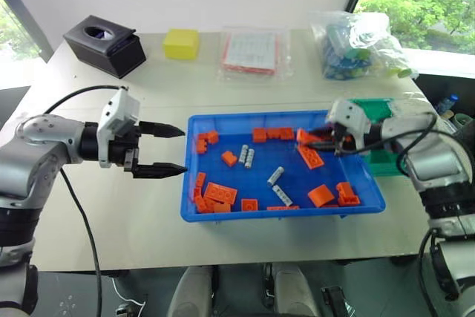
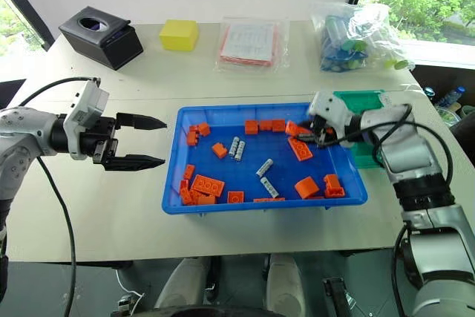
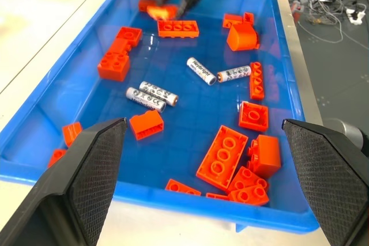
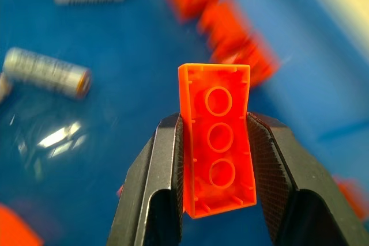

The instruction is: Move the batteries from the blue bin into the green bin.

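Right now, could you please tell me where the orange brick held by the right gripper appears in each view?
Left eye view: orange brick at the blue bin's far right, at the right gripper's tips.
Right eye view: same spot, far right of the bin.
Left wrist view: across the bin, between dark fingers.
Right wrist view: centre, studs' underside facing the camera.
Shared landmark: the blue bin.

Orange bricks (image 1: pixel 221 193) crowd batteries (image 1: pixel 275 176) — mid-tray gaps (narrow) passable.
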Tool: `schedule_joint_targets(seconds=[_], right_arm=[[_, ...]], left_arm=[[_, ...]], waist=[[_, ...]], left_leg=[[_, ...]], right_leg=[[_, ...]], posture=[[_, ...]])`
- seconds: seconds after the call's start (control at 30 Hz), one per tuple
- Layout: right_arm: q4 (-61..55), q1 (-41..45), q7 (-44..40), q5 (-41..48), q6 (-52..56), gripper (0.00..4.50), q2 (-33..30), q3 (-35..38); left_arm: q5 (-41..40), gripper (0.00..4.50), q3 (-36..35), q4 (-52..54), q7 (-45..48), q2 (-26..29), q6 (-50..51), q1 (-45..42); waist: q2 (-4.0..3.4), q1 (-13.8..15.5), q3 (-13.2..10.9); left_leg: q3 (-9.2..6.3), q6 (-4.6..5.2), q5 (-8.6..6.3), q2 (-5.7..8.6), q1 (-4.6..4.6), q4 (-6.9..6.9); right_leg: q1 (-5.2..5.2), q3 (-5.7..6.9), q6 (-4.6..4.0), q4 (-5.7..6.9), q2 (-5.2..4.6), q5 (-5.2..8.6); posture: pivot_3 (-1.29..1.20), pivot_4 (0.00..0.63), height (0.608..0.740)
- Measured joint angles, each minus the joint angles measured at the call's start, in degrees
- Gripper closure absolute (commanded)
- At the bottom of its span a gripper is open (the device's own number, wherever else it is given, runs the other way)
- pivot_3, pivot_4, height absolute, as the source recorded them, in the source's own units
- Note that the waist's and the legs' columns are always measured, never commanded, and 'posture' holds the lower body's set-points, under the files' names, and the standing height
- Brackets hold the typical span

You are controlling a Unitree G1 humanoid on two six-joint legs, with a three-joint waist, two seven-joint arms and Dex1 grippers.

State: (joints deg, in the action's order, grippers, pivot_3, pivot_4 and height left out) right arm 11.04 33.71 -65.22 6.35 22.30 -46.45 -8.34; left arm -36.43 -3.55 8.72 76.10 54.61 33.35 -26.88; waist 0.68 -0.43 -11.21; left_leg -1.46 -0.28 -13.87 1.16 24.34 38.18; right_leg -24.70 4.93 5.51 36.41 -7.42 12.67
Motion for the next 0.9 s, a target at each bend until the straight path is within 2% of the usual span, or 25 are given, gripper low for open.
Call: schedule_joint_targets(seconds=[0.1,0.33,0.47,0.6,0.7,0.9], right_arm=[[-0.09,0.21,1.52,-0.71,-0.16,0.79,0.04,0.03],[-1.21,5.84,0.48,1.90,2.47,0.79,1.41,0.45],[-5.45,11.40,1.15,4.29,9.46,0.79,6.87,-0.20],[-10.01,12.53,4.34,4.91,16.66,0.79,12.67,-4.44],[-11.39,12.41,4.54,4.52,16.88,0.79,14.63,-8.18],[-6.37,12.82,6.64,1.21,15.44,0.79,17.13,-11.57]], left_arm=[[0.00,0.00,0.08,-0.08,0.01,-0.20,0.00,-0.89],[-0.03,0.00,0.13,0.13,-0.29,-0.83,0.03,-1.04],[-0.33,0.00,0.16,0.54,-0.77,-1.26,0.29,-1.28],[-0.28,0.00,0.49,0.26,-0.81,-1.41,0.40,-1.96],[-0.26,0.00,0.55,-0.19,-0.76,-1.42,0.86,-3.03],[-0.25,0.00,0.58,-0.35,-0.71,-1.43,1.16,-3.20]], waist=[[0.00,-0.39,0.00],[0.00,-0.38,0.00],[0.00,-0.49,0.00],[0.00,-0.05,0.00],[0.01,-0.02,0.00],[0.01,-0.35,0.01]], left_leg=[[0.00,0.00,0.00,0.00,0.00,0.01],[-0.04,0.00,0.00,-0.04,0.00,0.01],[-0.13,0.00,0.00,-0.06,-0.02,0.00],[-0.15,-0.01,0.00,-0.03,0.04,0.00],[-0.14,-0.01,0.01,0.02,0.05,0.05],[-0.12,-0.01,0.01,0.03,0.03,0.03]], right_leg=[[0.00,-0.01,0.00,0.00,0.00,0.00],[0.00,-0.02,0.00,0.00,0.01,0.00],[-0.01,-0.01,-0.01,0.04,0.05,0.00],[-0.02,-0.01,-0.01,0.05,0.04,0.00],[0.00,-0.01,0.00,0.02,0.00,-0.01],[-0.03,-0.01,0.00,0.06,0.07,0.00]], posture=[[0.00,0.150,0.692],[0.00,0.150,0.692],[0.00,0.150,0.692],[0.00,0.150,0.692],[0.00,0.150,0.692],[0.00,0.150,0.692]])
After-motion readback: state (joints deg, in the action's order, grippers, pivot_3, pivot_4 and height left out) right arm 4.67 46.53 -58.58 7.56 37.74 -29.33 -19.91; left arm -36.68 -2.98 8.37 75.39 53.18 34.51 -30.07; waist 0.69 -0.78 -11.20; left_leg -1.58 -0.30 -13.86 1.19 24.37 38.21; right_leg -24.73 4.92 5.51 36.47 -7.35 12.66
